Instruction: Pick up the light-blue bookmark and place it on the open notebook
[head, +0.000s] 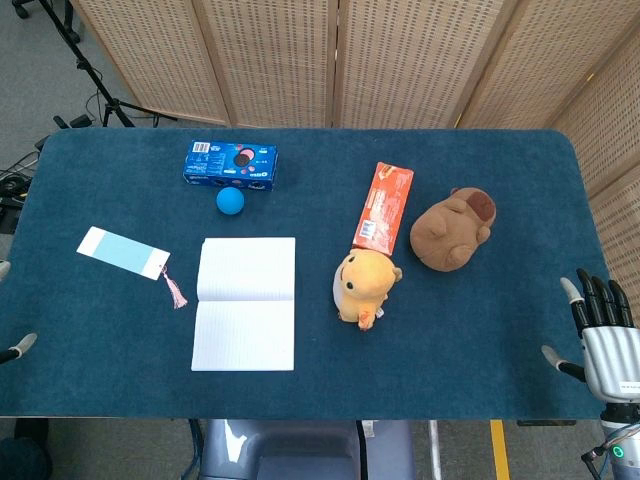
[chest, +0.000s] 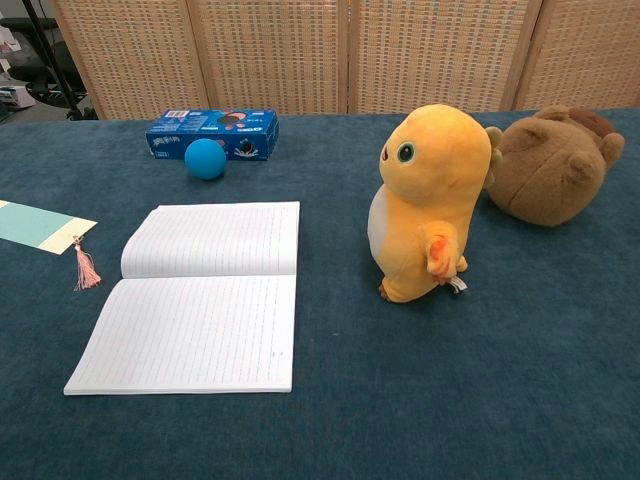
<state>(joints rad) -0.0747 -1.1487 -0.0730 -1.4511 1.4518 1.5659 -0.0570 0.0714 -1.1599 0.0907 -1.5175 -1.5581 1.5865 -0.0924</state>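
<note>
The light-blue bookmark (head: 123, 252) with a pink tassel lies flat on the table left of the open notebook (head: 246, 303); the chest view shows the bookmark (chest: 38, 227) at the left edge and the notebook (chest: 198, 295) in the middle. Only fingertips of my left hand (head: 14, 350) show at the left edge, apart from each other and holding nothing, some way below the bookmark. My right hand (head: 603, 330) hovers at the table's right front corner, fingers spread and empty. Neither hand shows in the chest view.
On the blue table (head: 470, 350) stand a yellow plush (head: 366, 285), a brown plush (head: 452, 230), an orange box (head: 383, 207), a blue cookie box (head: 230, 164) and a blue ball (head: 230, 201). Wicker screens stand behind.
</note>
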